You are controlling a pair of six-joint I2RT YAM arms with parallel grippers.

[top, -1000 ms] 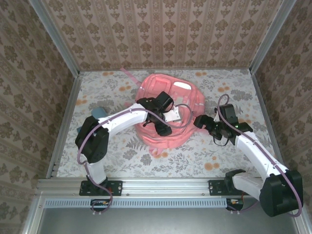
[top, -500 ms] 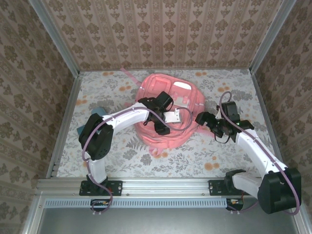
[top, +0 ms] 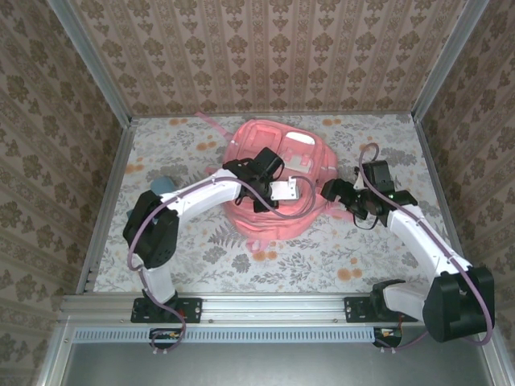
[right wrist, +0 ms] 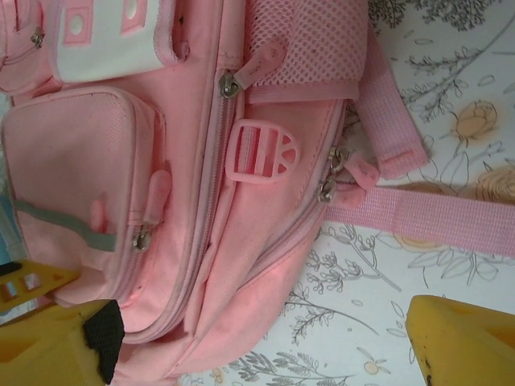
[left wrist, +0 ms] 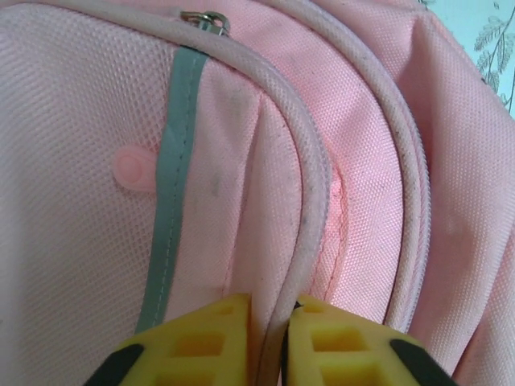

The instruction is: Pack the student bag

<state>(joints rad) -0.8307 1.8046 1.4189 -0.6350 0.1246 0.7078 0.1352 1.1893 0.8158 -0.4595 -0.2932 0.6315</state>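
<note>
Student bag (top: 269, 145), pink, lying flat at the middle of the floral counter (top: 201, 249), front pockets upward, thin straps trailing toward the rear and the right side. Left gripper (left wrist: 269, 322) down on the front pocket, jaws almost pressed together and pinching the piped seam (left wrist: 316, 201) beside the grey reflective stripe (left wrist: 170, 201); probably a hold meant to lift the pocket fabric or steady it for unzipping, with a metal zipper pull (left wrist: 205, 18) farther along the same seam. Right gripper (right wrist: 265, 330) at the bag's right flank, jaws spread wide and empty, the bag's lower corner between them with no contact evident; apparently poised near the side zipper pulls (right wrist: 334, 181) and the webbing strap (right wrist: 434, 217). No compartment visibly open, hence packing judged not yet begun. Small teal item (top: 165, 183) at the left of the counter, partly hidden behind the left arm, well apart from the bag, presumably awaiting loading.
</note>
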